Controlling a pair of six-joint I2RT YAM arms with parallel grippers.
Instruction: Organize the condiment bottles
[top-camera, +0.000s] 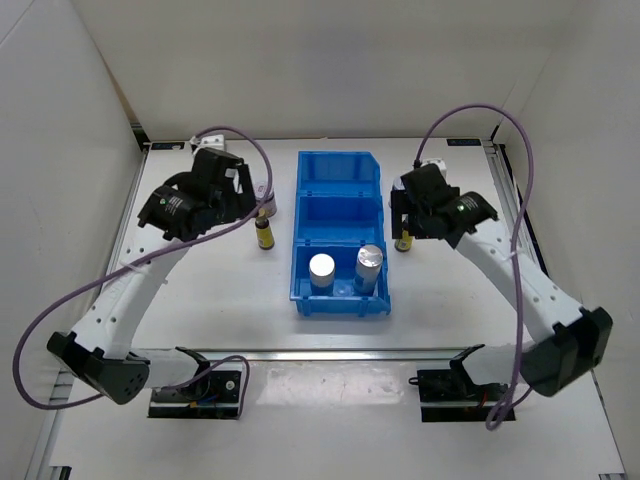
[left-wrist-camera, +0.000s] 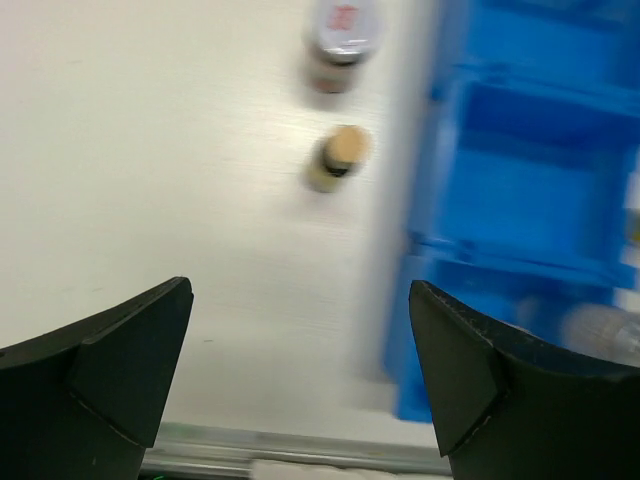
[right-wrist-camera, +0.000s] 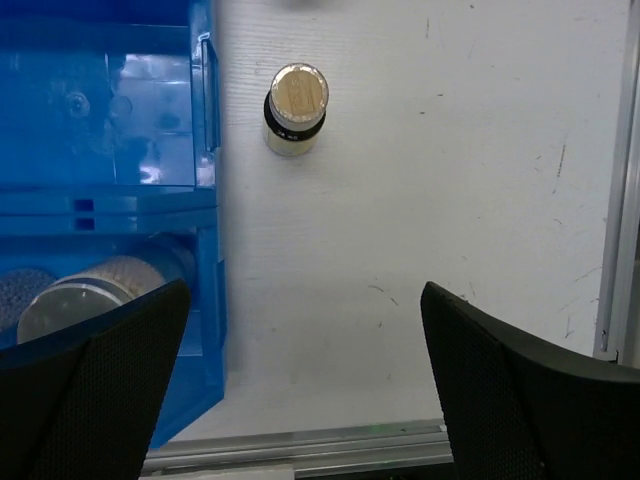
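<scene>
Left gripper (left-wrist-camera: 300, 335): jaws spread wide, holding nothing, over bare tabletop (left-wrist-camera: 150, 150). Ahead of it, amber bottle (left-wrist-camera: 338, 160) and red-marked jar (left-wrist-camera: 342, 30) stand left of blue bin (top-camera: 340, 160). Right gripper (right-wrist-camera: 305, 320): jaws wide, empty. Second amber bottle (right-wrist-camera: 295, 108) stands just right of bin. Left white-topped cylinder (top-camera: 322, 270) and right silver-topped cylinder (top-camera: 370, 262) sit in near compartment.

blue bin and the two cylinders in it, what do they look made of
The blue bin: likely moulded plastic, glossy, light shows through its walls. The cylinders: right one's top looks like metal, shiny and grey, left one's is plain white; pale bodies could be plastic or glass.
</scene>
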